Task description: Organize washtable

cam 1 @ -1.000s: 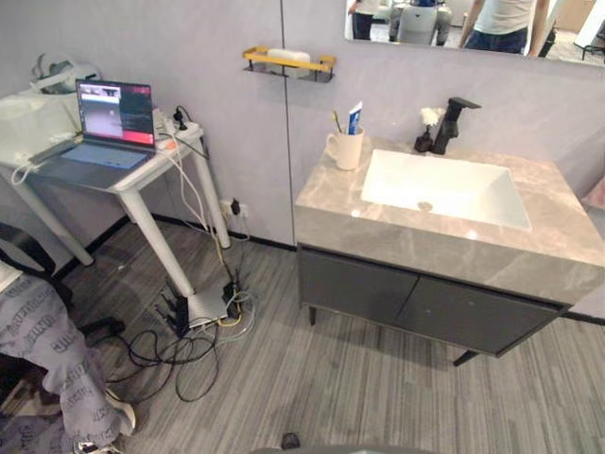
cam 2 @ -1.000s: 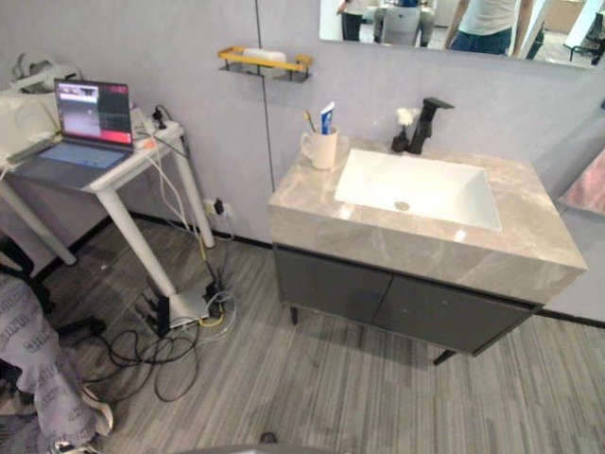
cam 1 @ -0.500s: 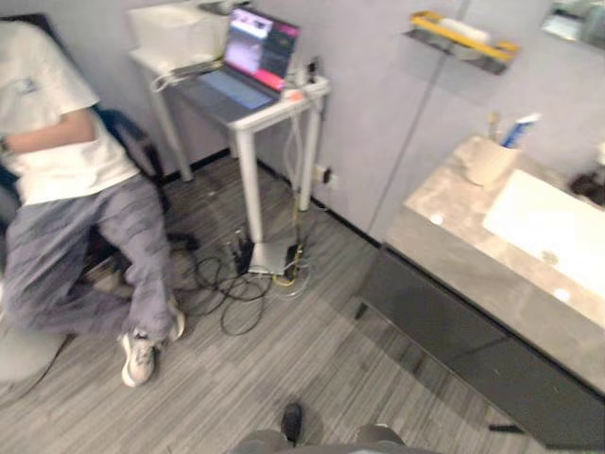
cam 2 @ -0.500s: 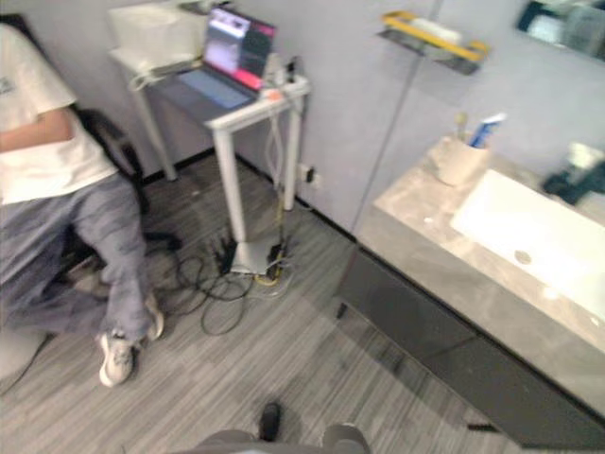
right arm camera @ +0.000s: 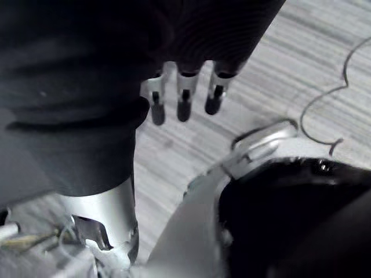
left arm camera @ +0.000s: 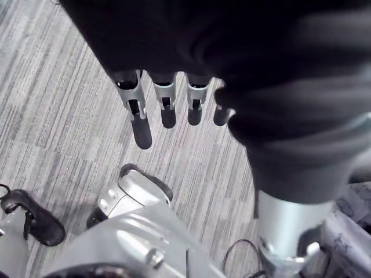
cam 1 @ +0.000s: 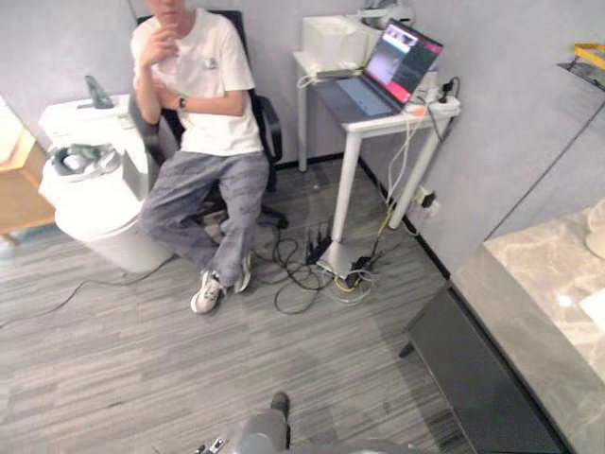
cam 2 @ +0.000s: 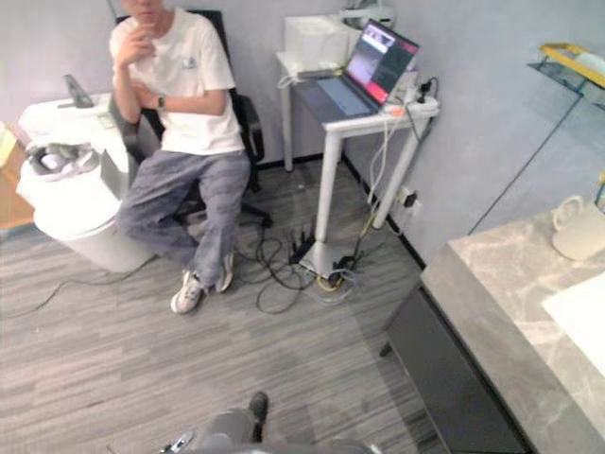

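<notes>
The washtable's grey marble counter (cam 2: 492, 284) lies at the far right of both eye views, with a dark cabinet (cam 2: 454, 388) under it. On it stands a white cup (cam 2: 579, 227), and a corner of the white sink (cam 2: 584, 317) lies next to it. A yellow wall shelf (cam 2: 572, 61) hangs above. My left hand (left arm camera: 141, 119) hangs over the striped grey floor, fingers straight, holding nothing. My right hand (right arm camera: 183, 103) hangs the same way, open and with nothing in it. Both are far from the counter.
A person (cam 1: 203, 123) sits on a black chair at the upper left. A white table (cam 1: 378, 104) with an open laptop (cam 1: 392, 66) stands between the person and the washtable, with cables (cam 1: 317, 274) on the floor below. A white toilet (cam 1: 95, 199) stands at the left.
The camera has swung to the left: the washtable has slid to the right edge, the tap and most of the sink have left the picture, and the seated person has come into full view.
</notes>
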{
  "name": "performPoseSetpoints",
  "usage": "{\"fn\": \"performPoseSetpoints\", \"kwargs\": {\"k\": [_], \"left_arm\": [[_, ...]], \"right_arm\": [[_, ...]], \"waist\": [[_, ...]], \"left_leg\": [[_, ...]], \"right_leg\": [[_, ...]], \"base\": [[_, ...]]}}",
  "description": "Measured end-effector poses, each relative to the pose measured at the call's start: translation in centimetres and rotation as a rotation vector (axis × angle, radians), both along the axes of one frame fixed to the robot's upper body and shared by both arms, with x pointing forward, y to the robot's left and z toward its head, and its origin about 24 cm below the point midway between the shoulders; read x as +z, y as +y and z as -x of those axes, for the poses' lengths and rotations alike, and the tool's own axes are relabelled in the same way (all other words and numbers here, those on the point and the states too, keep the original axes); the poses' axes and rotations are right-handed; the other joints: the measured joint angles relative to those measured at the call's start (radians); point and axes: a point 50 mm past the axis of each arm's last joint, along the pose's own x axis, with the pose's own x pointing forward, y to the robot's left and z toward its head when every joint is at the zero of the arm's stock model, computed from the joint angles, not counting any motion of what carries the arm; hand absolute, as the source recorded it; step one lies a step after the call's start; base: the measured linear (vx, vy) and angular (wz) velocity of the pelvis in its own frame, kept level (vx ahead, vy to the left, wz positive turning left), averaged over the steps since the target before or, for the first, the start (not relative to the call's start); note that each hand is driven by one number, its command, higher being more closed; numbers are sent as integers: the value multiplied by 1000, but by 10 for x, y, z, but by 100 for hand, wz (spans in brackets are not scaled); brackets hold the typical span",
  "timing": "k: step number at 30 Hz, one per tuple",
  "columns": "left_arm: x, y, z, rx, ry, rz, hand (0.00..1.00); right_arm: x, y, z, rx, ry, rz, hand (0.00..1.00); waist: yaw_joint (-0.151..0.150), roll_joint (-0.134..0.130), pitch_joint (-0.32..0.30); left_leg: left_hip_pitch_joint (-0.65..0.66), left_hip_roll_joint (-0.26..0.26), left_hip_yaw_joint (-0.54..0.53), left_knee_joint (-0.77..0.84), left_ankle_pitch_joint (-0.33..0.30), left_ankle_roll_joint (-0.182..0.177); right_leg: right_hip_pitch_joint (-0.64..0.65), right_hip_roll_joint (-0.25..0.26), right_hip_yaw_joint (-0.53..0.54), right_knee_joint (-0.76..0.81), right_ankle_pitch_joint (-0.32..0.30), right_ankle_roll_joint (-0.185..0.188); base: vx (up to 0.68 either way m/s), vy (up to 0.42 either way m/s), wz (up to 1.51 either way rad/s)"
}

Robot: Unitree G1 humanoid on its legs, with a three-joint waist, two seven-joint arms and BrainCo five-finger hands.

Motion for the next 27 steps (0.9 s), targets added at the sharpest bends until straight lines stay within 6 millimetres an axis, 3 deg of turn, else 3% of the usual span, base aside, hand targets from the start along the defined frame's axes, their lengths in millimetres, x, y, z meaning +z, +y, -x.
{"fn": "performPoseSetpoints", "kwargs": {"k": [1,2,4,5,6,7,8,9,11,12,13,18,21,23,24,25,26,27], "left_arm": [[-1,0,2,3,9,0,0],[-1,-4,-3,-5,0,10,0],[1,1,-8,-49,-10,-13,0],[1,4,-12,-65,-7,-20,0],[0,5,-9,-79,15,-22,0],[-1,4,-5,-83,34,-17,0],[-3,-3,2,-89,59,2,0],[-3,-2,5,-101,73,0,0],[-4,-5,4,-174,87,-4,0],[-4,-5,4,-194,90,-6,0],[-3,-4,2,-216,88,-6,0],[-3,-3,2,-245,89,-3,0],[-3,-2,2,-248,88,-6,0],[-3,-5,0,-269,85,-3,0],[-3,-5,-1,-272,82,-5,0],[-2,1,-1,-262,81,-18,0],[1,11,-5,-250,71,-45,0],[-1,4,-1,-241,75,-26,0]], "right_arm": [[0,-1,0,-5,-6,5,0],[2,-6,-1,-17,-14,16,0],[1,-4,0,-49,-8,8,0],[-1,2,0,-75,-1,-10,0],[-1,6,0,-97,1,-20,0],[-1,5,0,-107,-8,-16,0],[1,-4,-3,-123,-21,5,0],[1,-5,-6,-124,-21,9,0],[1,-5,-7,-116,-19,5,0],[1,-5,-8,-114,-20,6,0],[1,-5,-9,-111,-21,7,0],[1,-5,-12,-83,-10,-1,0],[1,-5,-13,-76,-9,-7,0],[2,-9,-14,-71,-25,1,0],[3,-11,-16,-70,-37,10,0],[1,-1,-15,-70,-31,-16,0],[1,10,-17,-80,-52,-39,0],[4,-5,-12,-90,-66,-8,0]], "waist": [[-5,10,-2],[-5,41,-6],[-11,28,-5],[-26,19,-5],[-19,-7,-21],[-23,2,-20],[-38,33,-15],[-39,36,-14],[-52,45,-31],[-53,54,-30],[-51,46,-33],[-28,37,-34],[-30,33,-27],[-34,55,-16],[-50,38,-21],[-51,-4,-21],[-44,-24,-11],[-33,23,6]], "left_leg": [[10,31,44,22,-26,-3],[5,56,105,16,-50,-14],[18,-66,52,-141,-46,-18],[42,-154,3,-290,-9,-11],[74,-143,125,-270,-86,-3],[90,-105,180,-221,-117,3],[111,-69,197,-241,-107,-17],[114,-109,161,-280,-79,-8],[165,-227,93,-519,44,29],[168,-246,71,-553,67,34],[176,-271,46,-604,97,34],[209,-308,-23,-735,179,25],[195,-319,-59,-735,181,22],[180,-316,-100,-735,179,23],[166,-320,-115,-732,130,-37],[158,-335,-95,-677,122,-15],[58,-255,-99,-269,11,145],[28,-191,-172,-199,-120,39]], "right_leg": [[4,-1,-23,8,0,0],[1,1,-54,45,-7,12],[-21,11,3,6,-40,18],[14,3,-19,-69,-7,36],[30,-37,-79,-104,42,58],[40,-39,-96,-103,47,62],[58,-23,-139,-81,48,71],[59,-41,-143,-75,47,78],[39,-57,-139,-101,79,51],[35,-55,-140,-108,83,54],[20,-56,-139,-112,100,64],[18,-59,-145,-79,112,88],[4,-79,-163,-5,86,104],[-40,-75,-63,83,97,86],[-62,-62,22,85,124,49],[-90,-101,79,89,124,45],[-126,-116,161,190,65,54],[-144,-57,212,234,35,61]], "base": [[-42,130,133],[-40,213,149],[-74,224,179],[-39,181,174],[-4,161,153],[65,126,108],[27,114,87],[42,174,108],[2,147,112],[-30,44,109],[-55,3,84],[-102,-31,36],[-163,-66,42],[-84,5,76],[-57,68,77],[-8,40,73],[22,-14,40],[17,-9,42]]}}
